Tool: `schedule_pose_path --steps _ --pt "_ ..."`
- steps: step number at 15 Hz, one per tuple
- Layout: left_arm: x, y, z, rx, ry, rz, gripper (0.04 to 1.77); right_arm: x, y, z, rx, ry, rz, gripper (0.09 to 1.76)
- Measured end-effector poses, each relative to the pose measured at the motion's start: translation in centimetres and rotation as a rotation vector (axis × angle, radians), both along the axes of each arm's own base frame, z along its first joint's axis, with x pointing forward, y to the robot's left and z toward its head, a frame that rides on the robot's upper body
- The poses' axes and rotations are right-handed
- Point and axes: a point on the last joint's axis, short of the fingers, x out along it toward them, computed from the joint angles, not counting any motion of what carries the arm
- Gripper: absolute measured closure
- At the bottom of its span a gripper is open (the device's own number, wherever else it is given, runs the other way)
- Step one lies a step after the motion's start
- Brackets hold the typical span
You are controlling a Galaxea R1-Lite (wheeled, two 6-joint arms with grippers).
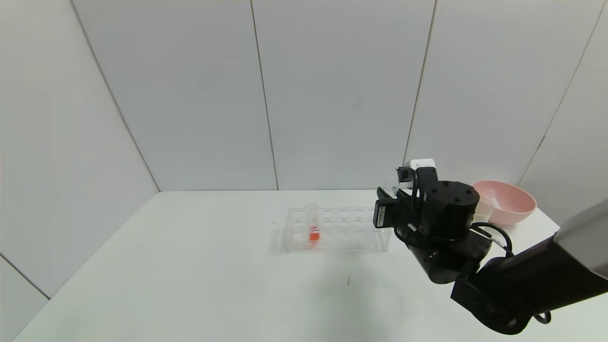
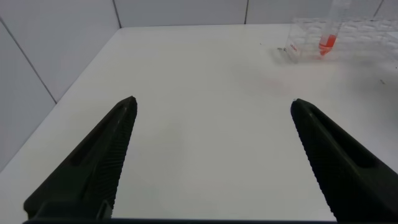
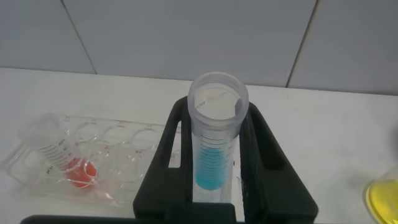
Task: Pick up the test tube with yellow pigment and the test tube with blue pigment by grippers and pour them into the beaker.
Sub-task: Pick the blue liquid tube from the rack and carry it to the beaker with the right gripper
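My right gripper (image 3: 217, 111) is shut on the test tube with blue pigment (image 3: 216, 155), a clear ridged tube held upright with cyan liquid at its bottom. In the head view the right gripper (image 1: 390, 202) hangs above the table at the right end of the clear rack (image 1: 339, 230). A patch of yellow liquid (image 3: 383, 199) shows at the edge of the right wrist view; it looks like the beaker's contents, and the beaker is only partly in view. The test tube with yellow pigment is out of view. My left gripper (image 2: 212, 102) is open and empty over bare table.
A tube with orange-red liquid (image 1: 313, 229) stands in the rack's left part, and also shows in the left wrist view (image 2: 328, 38) and the right wrist view (image 3: 71, 165). A pink bowl (image 1: 507, 202) sits at the back right, behind my right arm.
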Motion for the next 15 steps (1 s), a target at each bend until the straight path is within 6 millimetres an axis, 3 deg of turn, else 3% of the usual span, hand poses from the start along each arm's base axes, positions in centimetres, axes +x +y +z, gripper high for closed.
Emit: schedule_pose_path --steps 4,11,15 --pt "0.0 0.0 0.0 0.0 0.0 0.0 0.05 -1.2 0.0 2.2 0.015 -0.029 0.018 1.35" --pt "0.0 0.0 0.0 0.0 0.0 0.0 0.05 -1.7 -0.3 3.0 -0.001 -0.039 0.024 1.35" --pt "0.0 0.0 0.0 0.0 0.0 0.0 0.05 -2.1 -2.2 4.2 -0.024 0.026 0.148 1.35"
